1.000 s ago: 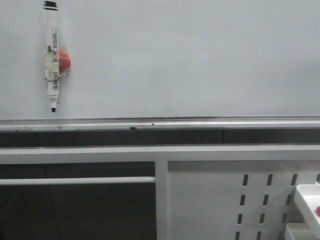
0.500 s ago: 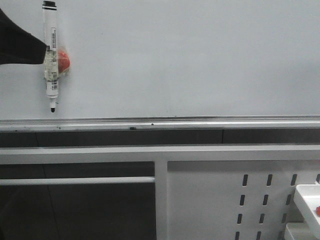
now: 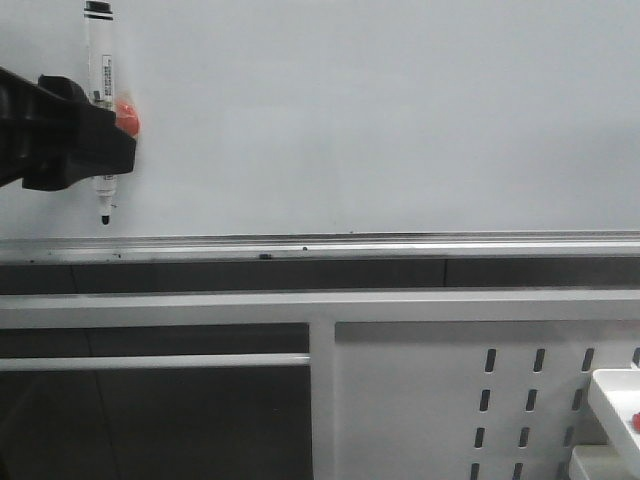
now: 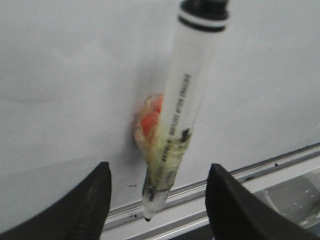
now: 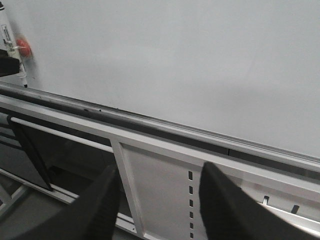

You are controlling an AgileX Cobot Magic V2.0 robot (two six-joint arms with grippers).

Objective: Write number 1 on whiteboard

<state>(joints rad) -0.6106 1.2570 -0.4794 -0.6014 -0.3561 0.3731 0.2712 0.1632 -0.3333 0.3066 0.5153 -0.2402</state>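
The whiteboard (image 3: 380, 120) fills the upper front view, with its silver rail (image 3: 400, 245) along the bottom; no marker stroke of the number 1 shows on it. A white marker (image 3: 100, 40) with a black cap hangs tip down at the board's left, taped to a red magnet (image 3: 127, 115). My left gripper (image 3: 115, 150) reaches in from the left over the marker's lower body. In the left wrist view the gripper (image 4: 159, 170) is open, with the marker (image 4: 187, 100) between its fingers and untouched. My right gripper (image 5: 160, 170) is open and empty, low in front of the frame.
A white slotted metal panel (image 3: 450, 400) stands below the rail at the right. A white tray (image 3: 615, 400) sits at the lower right corner. A horizontal white bar (image 3: 150, 361) crosses the dark opening at the lower left. A tiny dark speck (image 4: 132, 186) marks the board near the marker tip.
My left gripper has come in from the left edge and now straddles the marker. The marker and board have not visibly moved.
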